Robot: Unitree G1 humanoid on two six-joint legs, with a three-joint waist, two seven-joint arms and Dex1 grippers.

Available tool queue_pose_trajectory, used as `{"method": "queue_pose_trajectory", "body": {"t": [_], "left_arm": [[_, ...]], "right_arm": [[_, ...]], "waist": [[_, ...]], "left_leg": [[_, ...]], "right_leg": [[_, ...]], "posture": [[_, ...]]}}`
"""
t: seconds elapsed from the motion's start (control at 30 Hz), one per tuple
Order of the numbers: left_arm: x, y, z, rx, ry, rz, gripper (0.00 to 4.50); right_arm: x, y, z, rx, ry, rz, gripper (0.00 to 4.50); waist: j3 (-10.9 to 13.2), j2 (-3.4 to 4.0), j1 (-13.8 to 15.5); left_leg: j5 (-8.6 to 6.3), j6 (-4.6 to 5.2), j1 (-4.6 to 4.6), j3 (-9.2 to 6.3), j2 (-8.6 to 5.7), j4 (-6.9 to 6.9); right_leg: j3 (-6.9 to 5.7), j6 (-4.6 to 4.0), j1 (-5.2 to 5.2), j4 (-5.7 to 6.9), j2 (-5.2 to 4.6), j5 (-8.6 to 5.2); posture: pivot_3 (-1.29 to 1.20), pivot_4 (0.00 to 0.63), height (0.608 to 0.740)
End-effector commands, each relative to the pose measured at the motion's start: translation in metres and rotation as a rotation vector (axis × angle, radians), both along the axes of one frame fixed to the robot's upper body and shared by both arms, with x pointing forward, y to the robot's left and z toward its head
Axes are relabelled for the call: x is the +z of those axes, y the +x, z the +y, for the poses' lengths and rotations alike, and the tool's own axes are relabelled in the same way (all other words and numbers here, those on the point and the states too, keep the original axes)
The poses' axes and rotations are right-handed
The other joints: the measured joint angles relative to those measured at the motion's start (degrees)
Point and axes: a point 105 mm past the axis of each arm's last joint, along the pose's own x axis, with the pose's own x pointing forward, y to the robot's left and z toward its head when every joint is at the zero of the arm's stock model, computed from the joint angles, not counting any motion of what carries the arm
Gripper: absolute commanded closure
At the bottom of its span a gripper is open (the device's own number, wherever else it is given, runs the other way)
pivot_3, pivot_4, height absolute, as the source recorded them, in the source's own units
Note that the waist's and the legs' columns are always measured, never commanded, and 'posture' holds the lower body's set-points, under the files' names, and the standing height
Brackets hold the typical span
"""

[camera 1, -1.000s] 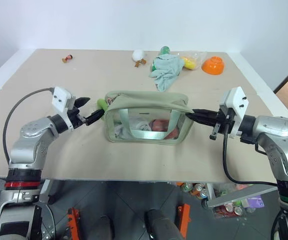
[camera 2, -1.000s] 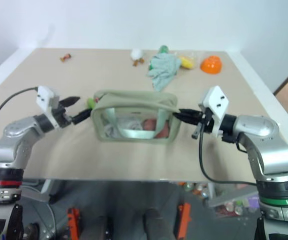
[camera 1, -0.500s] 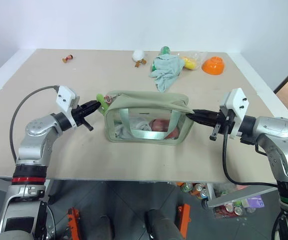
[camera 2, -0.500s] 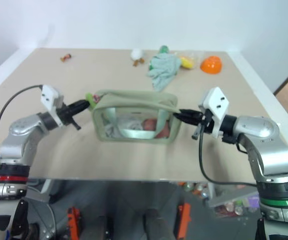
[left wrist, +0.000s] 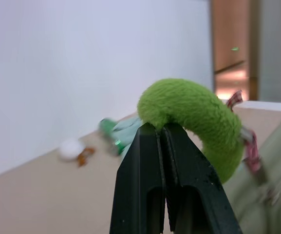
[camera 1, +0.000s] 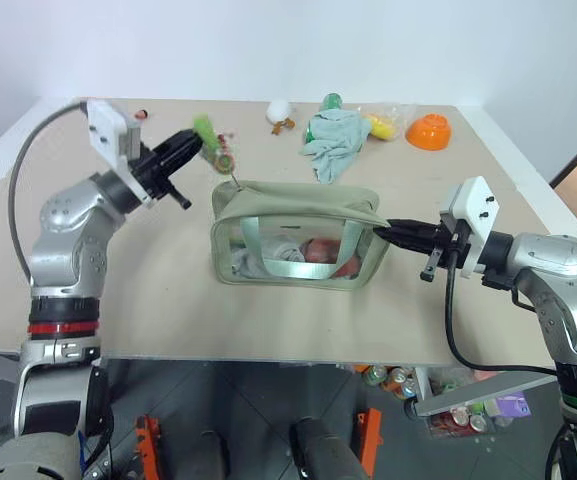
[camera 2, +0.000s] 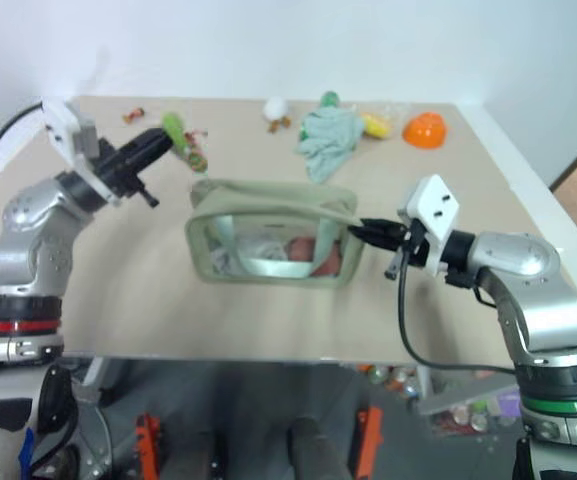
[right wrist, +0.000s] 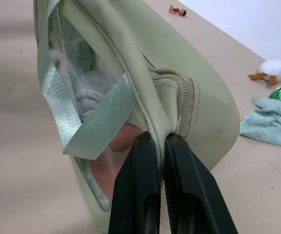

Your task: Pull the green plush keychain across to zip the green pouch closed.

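Green plush keychain (camera 1: pixel 206 128) is up in the air, above and to the left of the green pouch (camera 1: pixel 298 236), which sits in the middle of the table (camera 1: pixel 148 290). A thin link with a tiny reddish charm (camera 1: pixel 226 160) hangs from it down to the pouch's left top corner. The left gripper (left wrist: pixel 160 134) has its two black fingers squeezed tight on the fuzzy ring. The right gripper (right wrist: pixel 160 146) is pinched shut on the pouch's other end, where the zipper stops, to hold it in place. What could go wrong: the ring is soft and fluffy, so it might slip out of the tight fingers when the pull gets hard. The pull looks like it goes up more than along the zipper, so the slider might jam, or the left end of the pouch might lift off the table. The little link could bend or snap. If the right gripper's hold on the fabric slips, the whole pouch would slide along and not zip. I can't see any brand, label or writing to read on anything.
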Motion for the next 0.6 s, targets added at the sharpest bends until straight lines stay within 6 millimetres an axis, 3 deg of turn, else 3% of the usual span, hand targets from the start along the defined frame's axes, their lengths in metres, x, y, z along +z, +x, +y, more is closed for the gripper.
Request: {"method": "queue_pose_trajectory", "body": {"t": [0.03, 0.13, 0.3, 0.43, 0.47, 0.6], "left_arm": [[0.008, -0.013, -0.028, -0.111, 0.123, -0.061, 4.48], [0.0, -0.018, -0.045, -0.203, 0.234, -0.047, 4.48], [-0.021, -0.011, -0.05, -0.209, 0.428, -0.035, 4.48], [-0.015, -0.006, -0.047, -0.197, 0.424, -0.022, 4.48], [-0.01, -0.005, -0.046, -0.189, 0.406, -0.033, 3.85], [-0.003, -0.008, -0.046, -0.217, 0.41, -0.074, 2.57]], "right_arm": [[0.002, -0.003, 0.0, -0.003, -0.024, -0.018, 4.5], [0.001, -0.003, 0.001, -0.003, -0.023, -0.018, 4.5], [0.002, -0.003, 0.002, -0.006, -0.021, -0.025, 4.5], [0.002, -0.003, 0.002, -0.007, -0.021, -0.029, 4.5], [0.002, -0.003, 0.002, -0.007, -0.02, -0.029, 4.5], [0.001, -0.003, 0.004, -0.002, -0.016, -0.025, 4.5]], "waist": [[0.0, 0.0, 0.0], [0.0, 0.0, -0.03], [0.0, 0.0, -0.03], [0.0, 0.0, 0.07], [0.0, 0.0, 0.07], [0.0, 0.0, 0.08]], "left_leg": [[0.0, 0.0, 0.0, 0.01, 0.0, 0.0], [0.0, 0.0, 0.02, 0.01, 0.0, 0.0], [0.0, 0.0, 0.02, 0.0, 0.0, 0.0], [0.0, 0.0, 0.0, 0.0, 0.0, 0.0], [0.0, 0.0, -0.01, 0.0, 0.0, 0.0], [0.0, 0.0, 0.0, 0.0, 0.0, -0.01]], "right_leg": [[0.01, 0.0, 0.0, 0.0, 0.0, 0.0], [0.02, 0.0, -0.01, 0.0, 0.02, 0.0], [0.02, -0.01, -0.01, 0.0, 0.02, 0.0], [0.02, 0.0, -0.01, 0.0, 0.01, -0.01], [0.02, 0.0, -0.01, 0.0, 0.01, -0.01], [0.02, 0.0, -0.02, 0.0, 0.02, -0.01]], "posture": [[0.0, 0.15, 0.739], [0.0, 0.15, 0.739], [0.0, 0.15, 0.739], [0.0, 0.15, 0.739], [0.0, 0.15, 0.739], [0.0, 0.15, 0.739]]}}
